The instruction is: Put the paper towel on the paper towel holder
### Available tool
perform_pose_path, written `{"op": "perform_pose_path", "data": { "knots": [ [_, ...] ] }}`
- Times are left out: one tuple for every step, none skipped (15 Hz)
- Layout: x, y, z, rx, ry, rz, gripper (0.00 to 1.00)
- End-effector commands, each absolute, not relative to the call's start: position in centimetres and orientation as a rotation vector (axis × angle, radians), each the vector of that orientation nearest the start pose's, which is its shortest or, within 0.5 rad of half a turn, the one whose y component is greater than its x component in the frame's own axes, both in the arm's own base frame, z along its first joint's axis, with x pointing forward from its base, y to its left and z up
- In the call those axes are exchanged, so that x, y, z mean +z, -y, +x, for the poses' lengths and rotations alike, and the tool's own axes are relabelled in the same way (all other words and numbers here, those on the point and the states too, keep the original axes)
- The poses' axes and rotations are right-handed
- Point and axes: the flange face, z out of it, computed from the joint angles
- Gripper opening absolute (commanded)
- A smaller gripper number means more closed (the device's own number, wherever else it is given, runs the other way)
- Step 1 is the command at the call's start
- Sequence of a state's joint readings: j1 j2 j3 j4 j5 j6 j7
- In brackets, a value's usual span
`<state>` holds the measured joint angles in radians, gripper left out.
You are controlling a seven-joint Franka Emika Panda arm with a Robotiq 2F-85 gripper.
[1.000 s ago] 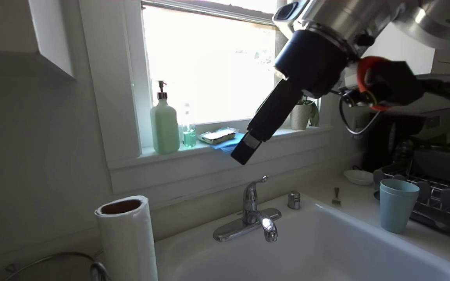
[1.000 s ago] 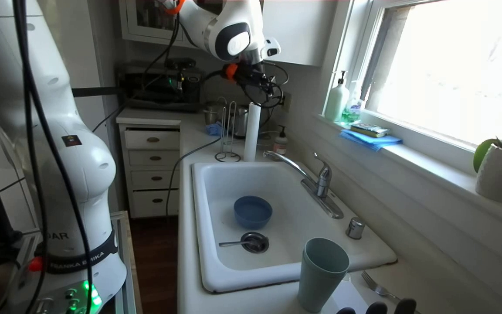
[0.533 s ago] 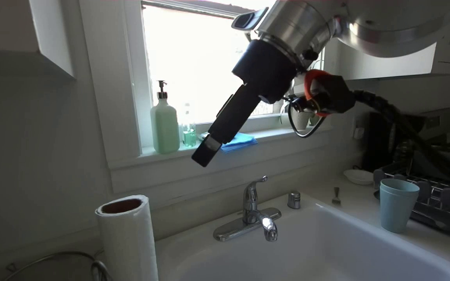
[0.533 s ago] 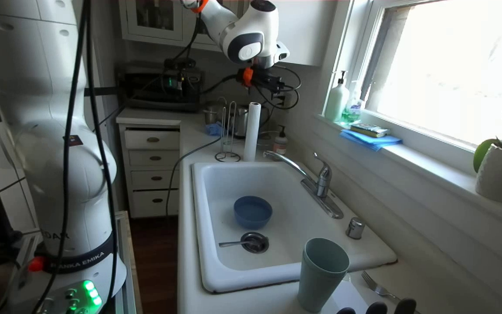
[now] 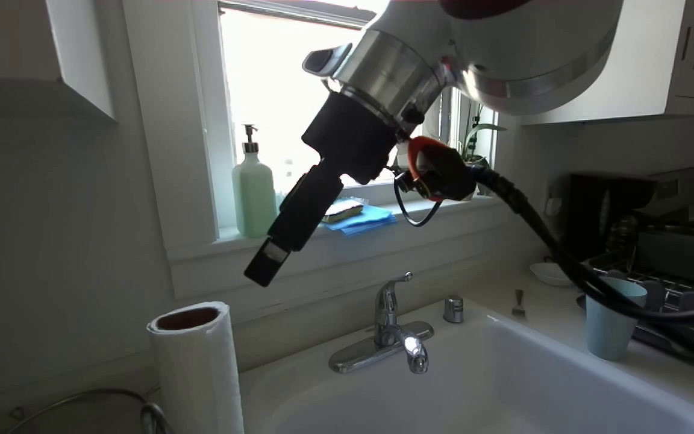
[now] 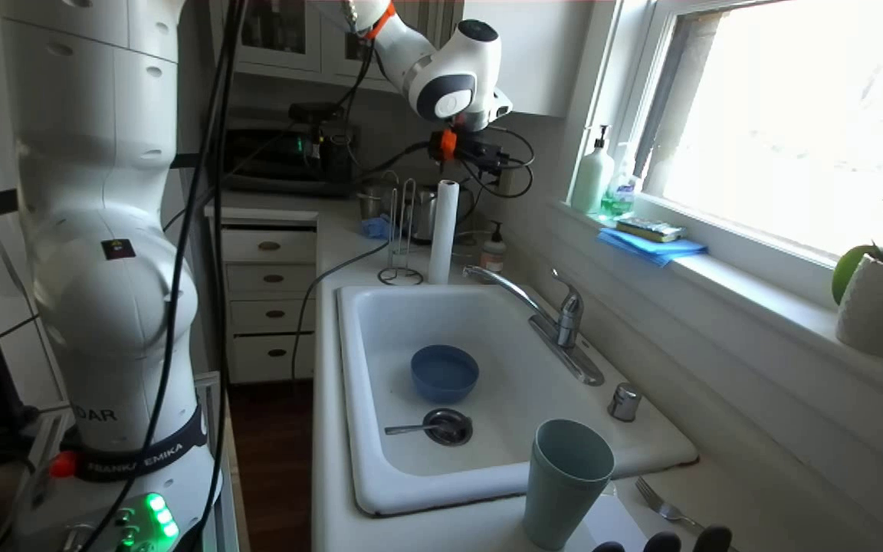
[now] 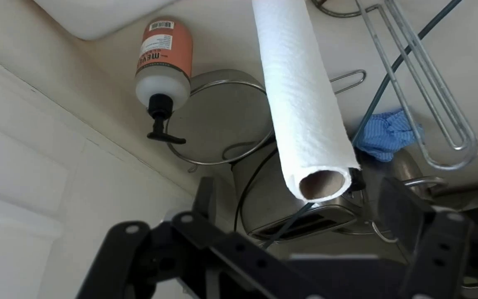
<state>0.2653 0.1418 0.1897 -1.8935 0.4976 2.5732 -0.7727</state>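
The paper towel (image 5: 196,367) is a white roll standing upright on the counter beside the sink; it shows in an exterior view (image 6: 444,230) too. In the wrist view the roll (image 7: 301,91) has its brown core end towards me. The paper towel holder (image 6: 393,222) is a metal wire stand next to the roll; it lies at the right of the wrist view (image 7: 442,83). My gripper (image 7: 303,201) is open and empty, with the roll's top end appearing between its fingers. In an exterior view the gripper (image 5: 259,271) points down at an angle, above and apart from the roll's top.
An orange soap bottle (image 7: 166,50), a round mesh strainer (image 7: 222,120) and a toaster (image 7: 297,207) stand close around the roll. A blue cloth (image 7: 388,135) and a cable lie near the holder. The sink (image 6: 357,368) and faucet (image 6: 568,314) are beside it.
In an exterior view my gripper has moved left and a little down, closer to the roll's top. The roll and holder have not moved.
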Motion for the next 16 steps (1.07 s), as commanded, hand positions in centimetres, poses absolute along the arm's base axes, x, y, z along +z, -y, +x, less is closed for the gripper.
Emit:
{"op": "perform_pose_path", "data": {
  "knots": [
    [49.0, -27.8, 59.5, -0.824, 1.202, -2.428, 1.00],
    [48.7, -28.2, 59.8, -0.826, 1.211, -2.418, 1.00],
    [48.5, -28.5, 60.0, -0.825, 1.221, -2.411, 1.00],
    [48.2, -28.7, 60.3, -0.823, 1.226, -2.407, 1.00],
    [47.9, -29.2, 60.3, -0.819, 1.231, -2.402, 1.00],
    [47.7, -29.6, 60.4, -0.814, 1.238, -2.402, 1.00],
    [47.3, -29.9, 60.5, -0.814, 1.236, -2.405, 1.00],
    [47.2, -30.2, 60.7, -0.820, 1.245, -2.404, 1.00],
    [47.2, -30.3, 60.8, -0.828, 1.262, -2.408, 1.00],
    [47.1, -30.3, 61.0, -0.838, 1.269, -2.415, 1.00],
    [47.1, -30.3, 61.2, -0.844, 1.273, -2.423, 1.00],
    [47.1, -30.2, 61.4, -0.846, 1.280, -2.427, 1.00],
    [47.1, -30.0, 61.5, -0.852, 1.281, -2.429, 1.00],
    [47.1, -29.9, 61.7, -0.855, 1.282, -2.433, 1.00],
    [47.1, -29.8, 61.8, -0.856, 1.281, -2.432, 1.00],
    [47.1, -29.8, 62.0, -0.863, 1.279, -2.430, 1.00]
  ]
}}
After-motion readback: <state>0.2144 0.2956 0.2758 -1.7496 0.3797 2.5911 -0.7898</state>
